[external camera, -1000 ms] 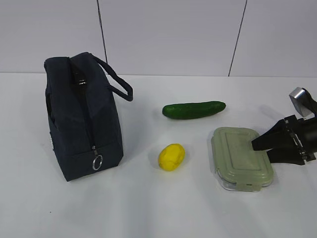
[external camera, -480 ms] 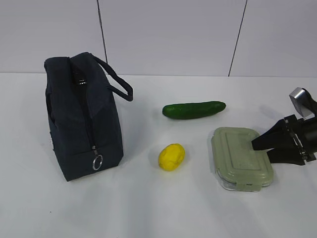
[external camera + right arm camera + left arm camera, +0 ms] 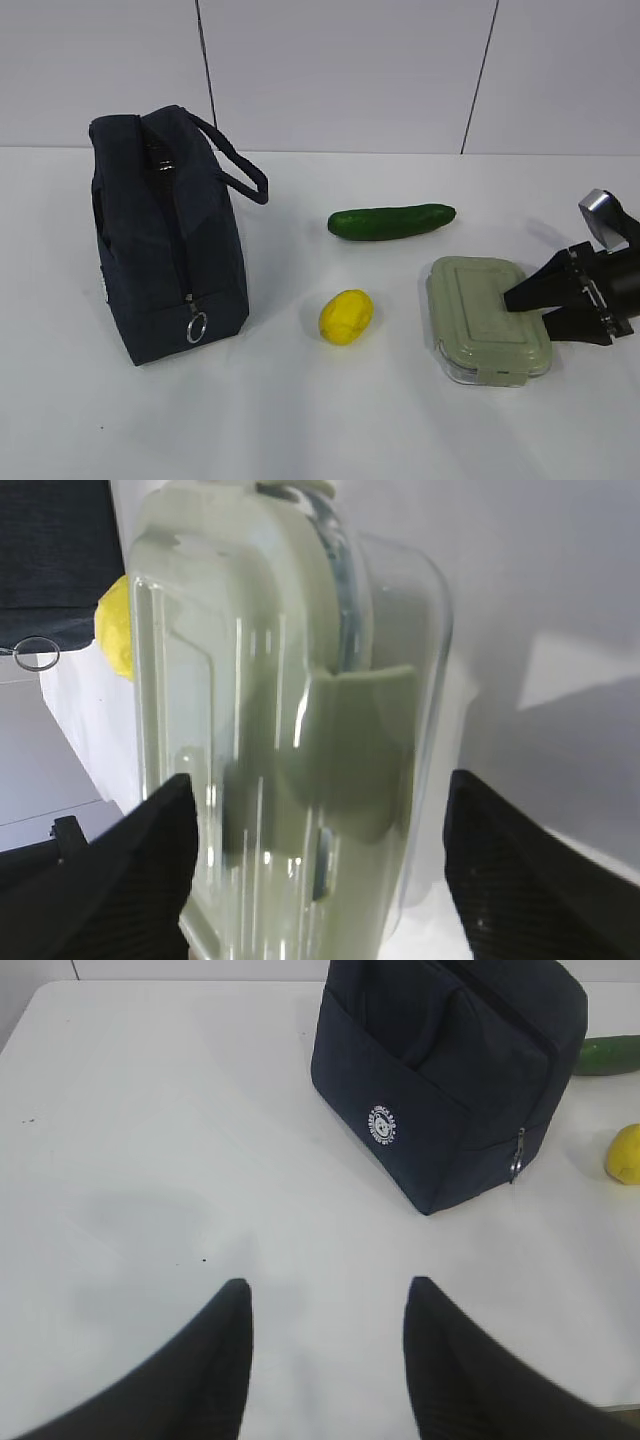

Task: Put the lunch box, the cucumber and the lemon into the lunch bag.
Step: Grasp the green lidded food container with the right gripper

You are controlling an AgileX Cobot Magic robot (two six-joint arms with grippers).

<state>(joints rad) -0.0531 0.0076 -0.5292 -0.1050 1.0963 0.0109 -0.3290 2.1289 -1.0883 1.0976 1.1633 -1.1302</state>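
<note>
The lunch box (image 3: 480, 310), clear with a sage-green lid, lies flat at the right of the table. My right gripper (image 3: 526, 313) reaches in from the right edge and stands open around the box's right end. In the right wrist view the lunch box (image 3: 300, 710) fills the gap between the spread fingers of the right gripper (image 3: 318, 780). The cucumber (image 3: 392, 221) lies behind the box. The lemon (image 3: 346, 316) sits to its left. The navy lunch bag (image 3: 165, 240) stands at the left with its zipper closed. My left gripper (image 3: 328, 1285) hangs open over bare table, short of the lunch bag (image 3: 450, 1070).
A metal ring pull (image 3: 197, 327) hangs low on the bag's front. The white table (image 3: 300, 420) runs back to a grey panelled wall (image 3: 340, 70). The cucumber (image 3: 608, 1053) and lemon (image 3: 624, 1153) show at the right edge of the left wrist view.
My right gripper has slid a little left and lower along the lunch box, and its jaws have spread wider. The objects have not moved.
</note>
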